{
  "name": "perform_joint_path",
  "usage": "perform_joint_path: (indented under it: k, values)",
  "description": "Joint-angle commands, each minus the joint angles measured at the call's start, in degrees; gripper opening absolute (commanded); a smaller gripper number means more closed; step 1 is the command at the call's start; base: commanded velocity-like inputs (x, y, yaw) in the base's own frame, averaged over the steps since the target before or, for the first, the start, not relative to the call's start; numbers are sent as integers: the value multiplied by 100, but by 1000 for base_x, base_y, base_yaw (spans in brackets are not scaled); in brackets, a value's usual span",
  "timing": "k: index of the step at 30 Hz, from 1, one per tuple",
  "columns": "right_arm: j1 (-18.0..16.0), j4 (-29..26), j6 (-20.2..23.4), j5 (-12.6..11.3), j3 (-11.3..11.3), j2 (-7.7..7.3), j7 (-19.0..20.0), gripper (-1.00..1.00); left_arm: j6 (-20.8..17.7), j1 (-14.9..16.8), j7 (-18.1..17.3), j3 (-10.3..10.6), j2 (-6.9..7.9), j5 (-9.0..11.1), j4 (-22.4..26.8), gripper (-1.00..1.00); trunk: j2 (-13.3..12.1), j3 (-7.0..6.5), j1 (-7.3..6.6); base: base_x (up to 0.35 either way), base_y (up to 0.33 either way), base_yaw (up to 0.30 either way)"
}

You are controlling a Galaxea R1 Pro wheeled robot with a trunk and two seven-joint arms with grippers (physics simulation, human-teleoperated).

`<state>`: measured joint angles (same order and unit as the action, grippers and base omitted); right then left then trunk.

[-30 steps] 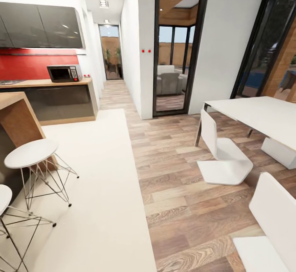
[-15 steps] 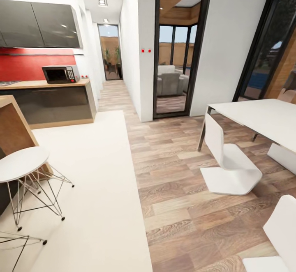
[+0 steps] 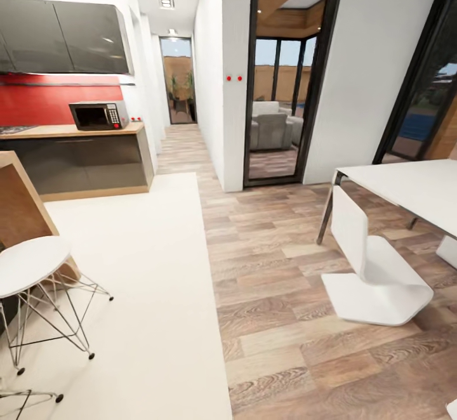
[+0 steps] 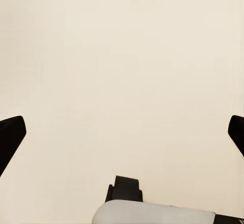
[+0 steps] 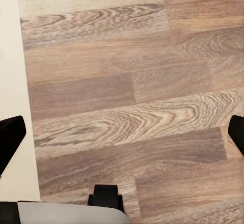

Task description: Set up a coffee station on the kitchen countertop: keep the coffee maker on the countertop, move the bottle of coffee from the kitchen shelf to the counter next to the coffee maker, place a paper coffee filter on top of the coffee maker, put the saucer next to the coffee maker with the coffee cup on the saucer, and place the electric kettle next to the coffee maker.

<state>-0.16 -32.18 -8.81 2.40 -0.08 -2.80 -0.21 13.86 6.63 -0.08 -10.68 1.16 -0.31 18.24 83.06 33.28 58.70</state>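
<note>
None of the coffee things are in sight; I am out on the open floor of the room. The kitchen countertop (image 3: 63, 131) runs along the red back wall at the far left, with a microwave (image 3: 97, 115) on it. A thin dark kitchen shelf (image 3: 70, 84) lines the wall under the grey upper cabinets. My left gripper (image 4: 122, 132) hangs open over the cream rug, its black fingertips (image 4: 10, 137) spread wide. Over the wooden floor, my right gripper (image 5: 122, 132) is open too, and nothing is between its fingers.
A cream rug (image 3: 133, 293) leads to the counter, with wood floor (image 3: 285, 293) to its right. White wire-legged stools (image 3: 32, 268) stand by a wooden island (image 3: 19, 204) at the near left. A white table (image 3: 406, 185) and white chair (image 3: 374, 268) stand right. A hallway (image 3: 181, 134) runs ahead.
The whole view has shifted: the camera has moved forward and turned a little left. The stools and chairs have slid toward the picture's lower edge; the nearest chair is almost out of frame.
</note>
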Motion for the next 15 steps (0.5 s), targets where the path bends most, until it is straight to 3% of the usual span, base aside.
perform_joint_path:
  k: [1, 15]
  values:
    - [-2, 4, -16, 25, -3, -1, -3, 100, 20, 5, -1, -13, -1, -4, -6, 100, 2, 5, 3, 337, -88, 235]
    - [-2, 10, -16, 25, -3, -1, -4, 100, 20, 5, -1, -13, -1, -3, -5, 100, 2, 5, 3, 337, -118, 37]
